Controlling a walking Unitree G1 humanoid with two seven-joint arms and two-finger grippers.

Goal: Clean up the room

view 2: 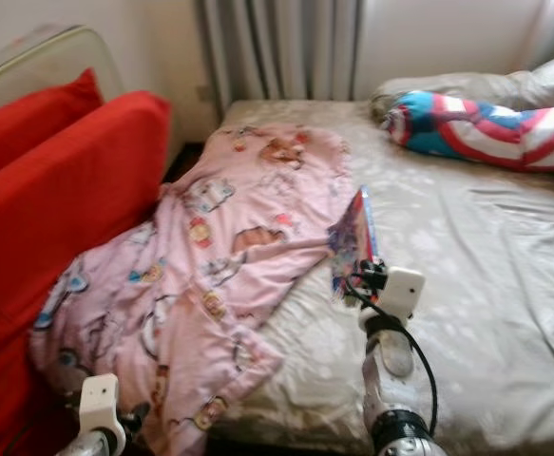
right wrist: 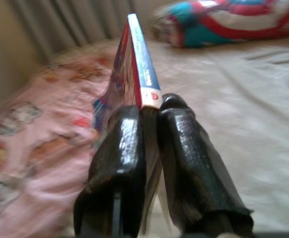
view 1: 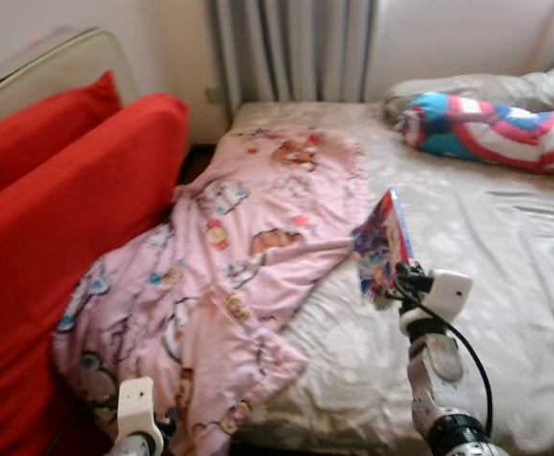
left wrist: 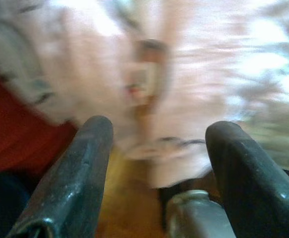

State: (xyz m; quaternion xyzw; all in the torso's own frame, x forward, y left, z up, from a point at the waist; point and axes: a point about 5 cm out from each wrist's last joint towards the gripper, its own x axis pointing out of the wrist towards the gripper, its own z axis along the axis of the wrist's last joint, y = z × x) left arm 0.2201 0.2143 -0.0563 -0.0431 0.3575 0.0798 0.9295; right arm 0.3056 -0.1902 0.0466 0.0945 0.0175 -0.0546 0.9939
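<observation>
Left hand (left wrist: 156, 163): we see its two black fingers (left wrist: 72, 183) spread wide with nothing between them, low at the bed's near edge; the view past them is blurred.
Red cushions (view 1: 77, 209): to the left of our left hand, soft matte fabric, plump and rectangular, leaning along the bedside.
Blanket (view 1: 229, 275): just ahead of our left hand, thin pink cloth printed with small cartoon figures, rumpled, one corner hanging over the bed's edge.
Book (right wrist: 134, 69): held upright and clear of the bed above our right hand; thin, glossy, with a colourful picture cover, a blue spine and a white patch with a red mark at the spine's lower end. We cannot read any writing.
Right hand (right wrist: 151, 124): clamped on the book's lower edge, one finger on each cover.
Bed (view 1: 505, 313): under and to the right of our right hand, a creased pale sheet with a faint pattern.
Pillow (view 1: 495, 128): far ahead and right of our right hand, rounded, with red, white and blue stripes.
</observation>
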